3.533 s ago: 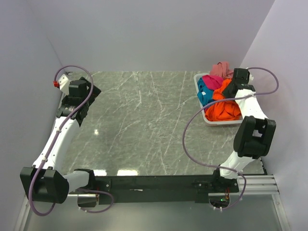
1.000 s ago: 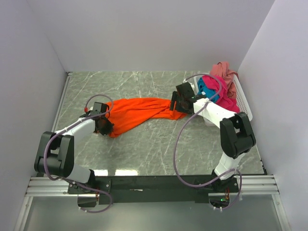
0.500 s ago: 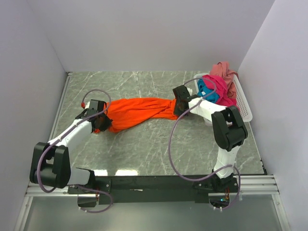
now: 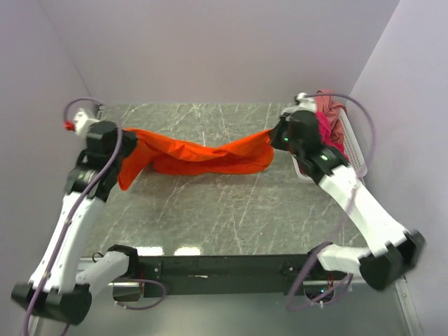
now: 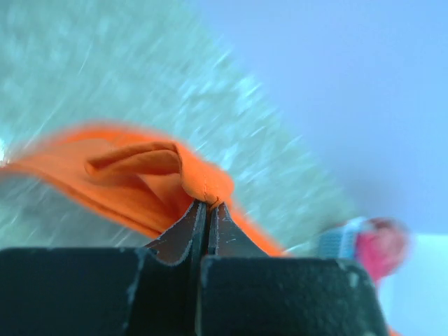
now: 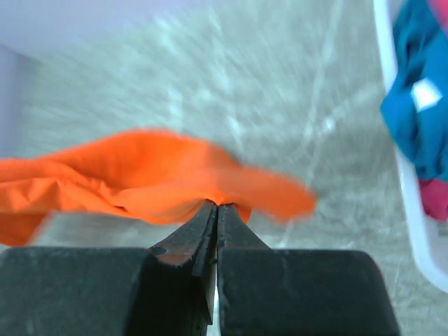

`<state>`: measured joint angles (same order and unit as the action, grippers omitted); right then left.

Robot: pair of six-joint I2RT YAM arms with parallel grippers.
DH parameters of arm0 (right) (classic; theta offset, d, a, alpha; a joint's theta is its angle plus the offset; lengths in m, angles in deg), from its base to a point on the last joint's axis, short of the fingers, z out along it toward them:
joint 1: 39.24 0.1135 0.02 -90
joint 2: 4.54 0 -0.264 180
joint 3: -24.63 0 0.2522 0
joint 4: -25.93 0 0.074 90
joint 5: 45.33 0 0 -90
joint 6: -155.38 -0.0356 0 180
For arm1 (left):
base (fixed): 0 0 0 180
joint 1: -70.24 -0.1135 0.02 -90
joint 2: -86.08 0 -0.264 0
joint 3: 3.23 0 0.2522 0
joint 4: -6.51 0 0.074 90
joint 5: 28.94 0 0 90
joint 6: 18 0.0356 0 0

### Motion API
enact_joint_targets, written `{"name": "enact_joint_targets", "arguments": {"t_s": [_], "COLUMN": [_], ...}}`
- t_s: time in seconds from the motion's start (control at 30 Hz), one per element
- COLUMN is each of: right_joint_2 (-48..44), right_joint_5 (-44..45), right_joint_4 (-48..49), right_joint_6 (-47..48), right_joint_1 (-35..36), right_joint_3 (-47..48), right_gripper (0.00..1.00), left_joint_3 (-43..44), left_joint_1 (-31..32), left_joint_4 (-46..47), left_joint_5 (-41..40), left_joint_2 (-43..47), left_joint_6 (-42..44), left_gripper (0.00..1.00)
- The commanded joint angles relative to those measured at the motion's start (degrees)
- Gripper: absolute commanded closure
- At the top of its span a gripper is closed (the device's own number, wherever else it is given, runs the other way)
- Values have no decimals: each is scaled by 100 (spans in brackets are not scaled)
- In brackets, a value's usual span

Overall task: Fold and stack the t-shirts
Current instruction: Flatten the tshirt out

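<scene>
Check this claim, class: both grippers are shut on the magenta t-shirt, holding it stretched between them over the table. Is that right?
The colour is wrong: the top external view shows the left gripper and right gripper shut on the orange t-shirt, stretched between them over the table. The magenta t-shirt lies in the basket.

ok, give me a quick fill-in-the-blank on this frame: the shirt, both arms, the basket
1. The t-shirt stretched between the two arms is ____ in colour.
2. The left fingers and the right fingers are both ____ on it.
3. The white basket stands on the robot's ____ side.

Missing words: orange; shut; right
</scene>
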<state>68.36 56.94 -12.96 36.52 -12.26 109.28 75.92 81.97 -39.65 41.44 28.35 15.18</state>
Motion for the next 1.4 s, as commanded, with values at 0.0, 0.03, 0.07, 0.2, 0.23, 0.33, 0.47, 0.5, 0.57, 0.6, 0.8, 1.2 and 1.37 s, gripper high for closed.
{"name": "enact_joint_targets", "arguments": {"t_s": [0.0,0.03,0.07,0.2,0.23,0.33,0.47,0.5,0.57,0.6,0.8,1.2,1.37], "right_joint_2": [-969,-1171,-1539,-2288,-2403,-2737,-2598,-2527,-2204,-2045,-446,4765,4577], "right_joint_5": [-216,-399,-488,-893,-945,-894,-779,-492,-244,62,-153,-1816,-1956], "right_joint_4": [69,78,95,60,34,-106,-370,-396,-388,-414,-38,-156,-66], "right_joint_6": [328,372,468,636,671,803,1005,1005,1119,1111,997,1234,1181], "right_joint_1": [17,18,26,53,53,53,53,53,35,18,-807,-1397,-1196], "right_joint_3": [135,222,267,618,793,1275,1943,2042,2297,2376,2632,5290,4868], "right_gripper": [100,100,100,100,100,100,100,100,100,100,100,17,11], "left_joint_3": [605,720,834,1361,1432,1757,2206,2276,2294,2303,1979,2548,2069], "left_joint_1": [5,5,5,5,5,5,5,14,5,14,-205,-1682,-1744], "left_joint_4": [-91,-82,-99,285,400,656,674,691,674,639,384,562,120], "left_joint_5": [-586,-613,-631,-536,-456,-411,-499,-534,-787,-894,-1590,11,-385], "left_joint_2": [647,763,868,1570,1659,1836,1608,1460,1266,1021,-394,-4174,-3966], "left_joint_6": [12,82,187,565,671,961,1295,1331,1375,1384,1226,1217,998], "left_gripper": [99,99,99,99,99,99,99,99,99,99,91,1,0]}}
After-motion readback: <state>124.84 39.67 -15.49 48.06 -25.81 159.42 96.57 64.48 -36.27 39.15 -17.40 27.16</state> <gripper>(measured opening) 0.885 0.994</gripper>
